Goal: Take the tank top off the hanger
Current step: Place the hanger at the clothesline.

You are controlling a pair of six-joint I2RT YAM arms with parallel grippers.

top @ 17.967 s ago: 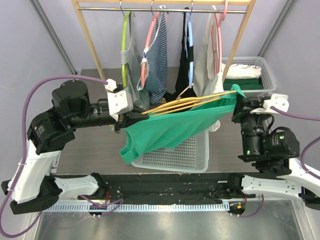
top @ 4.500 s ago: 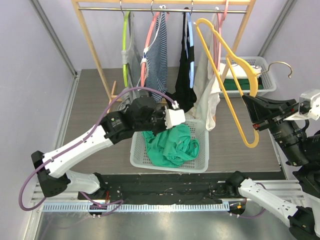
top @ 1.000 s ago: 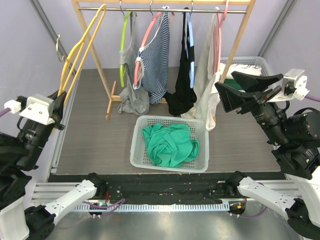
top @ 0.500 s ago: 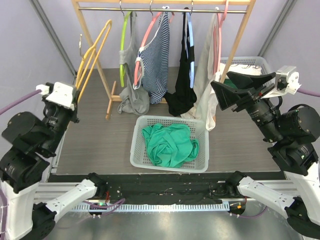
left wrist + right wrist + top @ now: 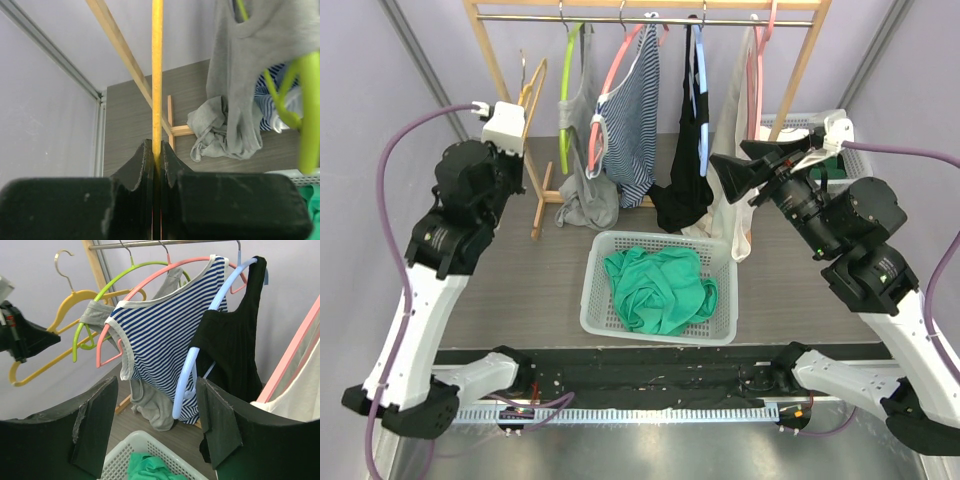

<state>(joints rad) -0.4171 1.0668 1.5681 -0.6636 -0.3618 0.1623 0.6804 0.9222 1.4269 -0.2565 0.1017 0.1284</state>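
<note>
Left wrist view — the left gripper (image 5: 156, 150) is clamped tight on the thin bar of the bare yellow hanger (image 5: 157, 75), held up beside the slanted post of the wooden rack (image 5: 125, 53). The right gripper (image 5: 157, 390) stands with jaws wide apart and nothing between them, facing the striped top (image 5: 165, 335) and black top (image 5: 235, 340) hanging on that rack. The green tank top (image 5: 660, 290) lies crumpled in the white basket (image 5: 595, 300) — off the hanger.
</note>
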